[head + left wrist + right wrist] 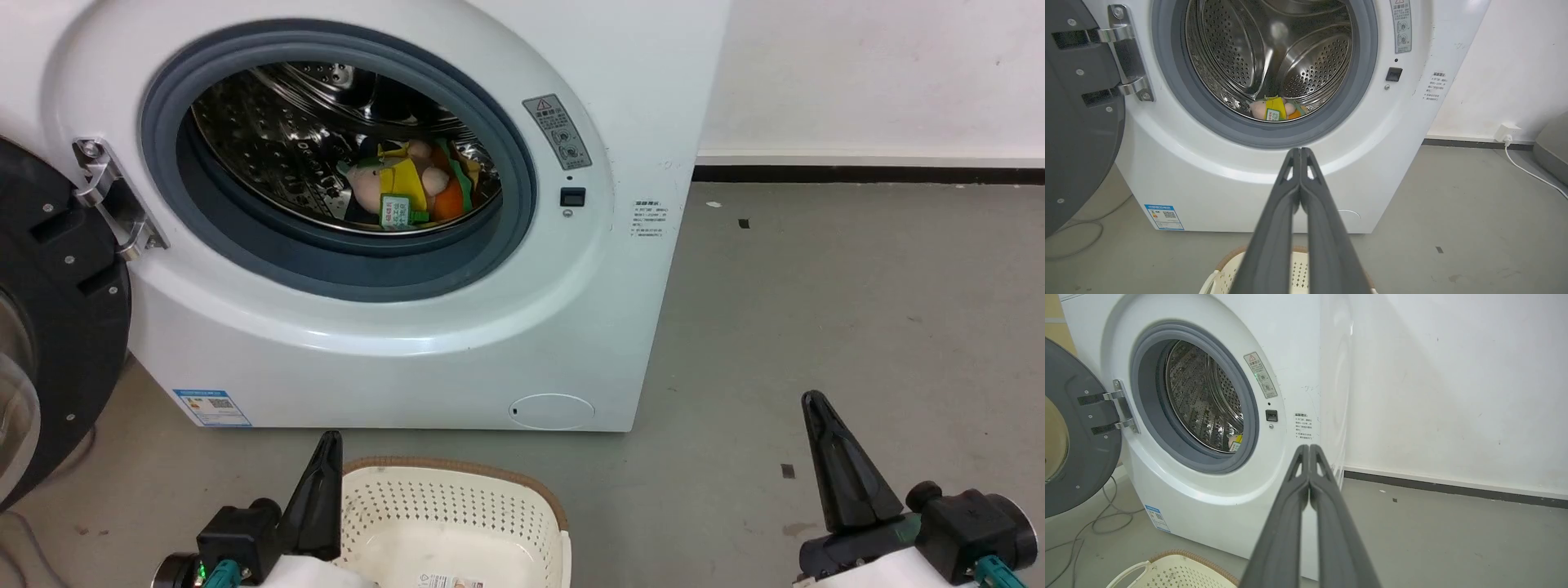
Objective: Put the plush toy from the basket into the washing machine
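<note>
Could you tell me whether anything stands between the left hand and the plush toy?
Nothing visible: the door hangs open, and the plush toy lies inside the washing machine beyond the left hand.

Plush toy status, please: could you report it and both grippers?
Left gripper shut, empty. Right gripper shut, empty. Plush toy in washing machine drum. Door open.

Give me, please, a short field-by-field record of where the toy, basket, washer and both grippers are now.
Toy: soft multicoloured plush toy lies inside the shiny steel drum
Washer: large white front-loading washing machine, black round door swung open
Basket: cream perforated plastic basket on the grey floor before the washer
Left gripper: shut, holding nothing
Right gripper: shut, holding nothing
</note>
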Robot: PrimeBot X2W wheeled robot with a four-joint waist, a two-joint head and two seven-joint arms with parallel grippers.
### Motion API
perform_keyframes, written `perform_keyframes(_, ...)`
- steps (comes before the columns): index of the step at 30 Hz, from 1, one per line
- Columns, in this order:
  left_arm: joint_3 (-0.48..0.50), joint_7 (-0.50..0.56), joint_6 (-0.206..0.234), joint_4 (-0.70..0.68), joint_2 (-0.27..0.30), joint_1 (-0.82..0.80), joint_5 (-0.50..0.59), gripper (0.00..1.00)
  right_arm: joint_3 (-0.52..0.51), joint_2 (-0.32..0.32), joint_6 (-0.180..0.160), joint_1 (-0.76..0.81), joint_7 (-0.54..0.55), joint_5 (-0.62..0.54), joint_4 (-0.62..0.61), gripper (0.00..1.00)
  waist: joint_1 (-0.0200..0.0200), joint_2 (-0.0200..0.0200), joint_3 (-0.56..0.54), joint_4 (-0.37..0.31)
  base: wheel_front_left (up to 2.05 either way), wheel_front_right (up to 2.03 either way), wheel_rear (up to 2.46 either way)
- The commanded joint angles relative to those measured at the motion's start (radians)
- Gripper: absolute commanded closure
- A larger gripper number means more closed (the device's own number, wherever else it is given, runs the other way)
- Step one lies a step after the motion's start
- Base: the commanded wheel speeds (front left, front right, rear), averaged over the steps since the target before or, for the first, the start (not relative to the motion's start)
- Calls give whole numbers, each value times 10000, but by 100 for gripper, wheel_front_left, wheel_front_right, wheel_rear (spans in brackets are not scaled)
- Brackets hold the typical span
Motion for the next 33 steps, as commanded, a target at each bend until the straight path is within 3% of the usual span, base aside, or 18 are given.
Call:
perform_keyframes(1, 74, 64, -42, -25, -56, -6, 110, 100, -8, 0, 0, -16, 64, -21, 11, 100, 1, -1, -6, -4, 0, 0, 0)
perform_keyframes(33, 739, 696, -412, -238, -557, -58, 1051, 100, -91, -1, 2, -148, 701, -194, 105, 100, 1, -1, -121, -69, 0, 0, 0)
